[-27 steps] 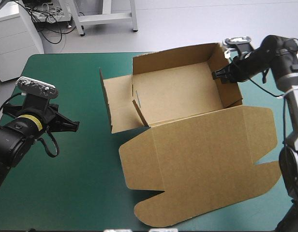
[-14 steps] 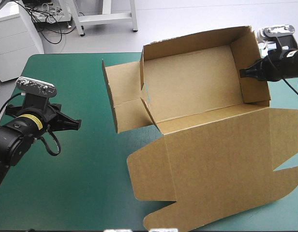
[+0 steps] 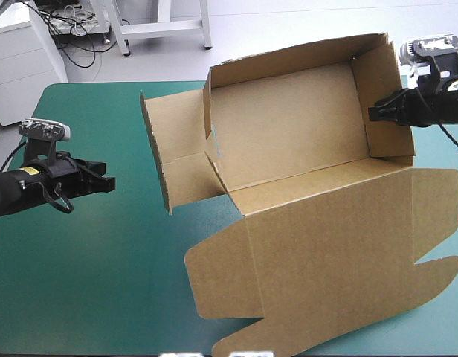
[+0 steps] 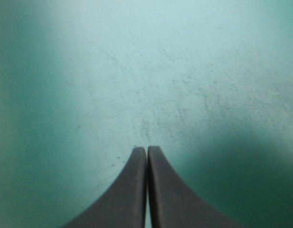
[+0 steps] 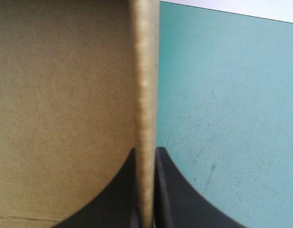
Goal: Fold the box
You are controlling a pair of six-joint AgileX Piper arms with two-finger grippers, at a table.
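Observation:
The brown box (image 3: 288,134) is an open tray tipped up toward me, its right side lifted off the teal-green cover. Its wide lid (image 3: 333,253) slopes down to the table's front. A loose side flap (image 3: 173,149) sticks out on the left. My right gripper (image 3: 374,114) is shut on the box's right wall; in the right wrist view the board's edge (image 5: 145,71) runs straight up from between the black fingers of the right gripper (image 5: 145,152). My left gripper (image 3: 108,184) hovers at the table's left, well apart from the flap. The left gripper (image 4: 147,149) is shut with nothing in it.
The table's teal-green cover (image 3: 456,160) lies under the right gripper. Teal-green cover (image 3: 102,282) stretches between the left gripper and the box's lid. The lid's front corner reaches the table's front edge.
The right gripper has lifted the box's right wall up and to the right, tipping the tray. The left gripper has turned level, and its fingers are still shut.

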